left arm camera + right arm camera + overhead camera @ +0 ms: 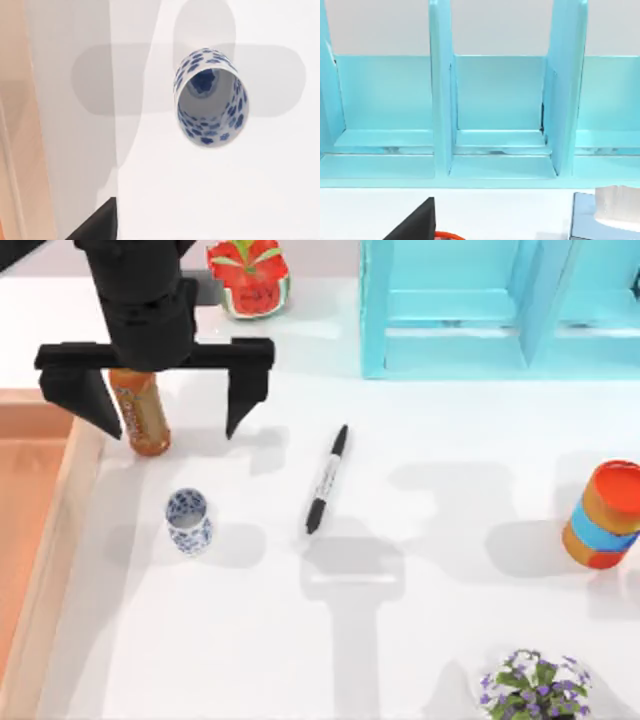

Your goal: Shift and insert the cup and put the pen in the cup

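The cup, white with a blue floral pattern, stands upright on the white table at the left; its mouth faces the left wrist view. The black pen with a pale labelled middle lies flat near the table's centre, to the right of the cup. My left gripper hangs open and wide high above the cup, an orange bottle showing beyond its fingers in the top view, with nothing held. A dark fingertip of it shows in the left wrist view. Of my right gripper one dark fingertip shows, set far to one side, facing the teal shelf.
A teal shelf with upright dividers stands at the back right. An orange cylinder with a blue band is at the right edge. A watermelon-patterned object sits at the back, a potted plant at the front right, and a wooden tray along the left.
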Controlling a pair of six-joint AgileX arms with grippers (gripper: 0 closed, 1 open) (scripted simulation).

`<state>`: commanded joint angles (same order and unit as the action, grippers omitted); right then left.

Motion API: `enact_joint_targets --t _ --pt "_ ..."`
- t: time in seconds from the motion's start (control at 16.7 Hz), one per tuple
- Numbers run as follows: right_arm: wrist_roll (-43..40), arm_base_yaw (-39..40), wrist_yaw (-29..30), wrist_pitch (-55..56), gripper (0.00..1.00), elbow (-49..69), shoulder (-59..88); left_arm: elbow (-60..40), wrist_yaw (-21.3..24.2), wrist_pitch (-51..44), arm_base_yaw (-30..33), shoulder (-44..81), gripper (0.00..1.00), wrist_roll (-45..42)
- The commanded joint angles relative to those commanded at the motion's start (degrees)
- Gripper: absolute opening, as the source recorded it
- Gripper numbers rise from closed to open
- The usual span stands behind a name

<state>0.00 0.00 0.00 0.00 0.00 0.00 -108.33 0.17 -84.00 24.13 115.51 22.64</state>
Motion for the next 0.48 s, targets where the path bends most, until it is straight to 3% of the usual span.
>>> enact_joint_targets --t 0.24,0.48 --pt "0.0 0.0 0.0 0.0 1.00 0.0 0.0 -8.6 -0.1 -8.6 -0.1 -0.8 1.00 0.0" --pt "0.0 0.0 0.0 0.0 1.00 0.0 0.0 -9.4 -0.1 -9.3 -0.1 -0.9 1.00 -0.1"
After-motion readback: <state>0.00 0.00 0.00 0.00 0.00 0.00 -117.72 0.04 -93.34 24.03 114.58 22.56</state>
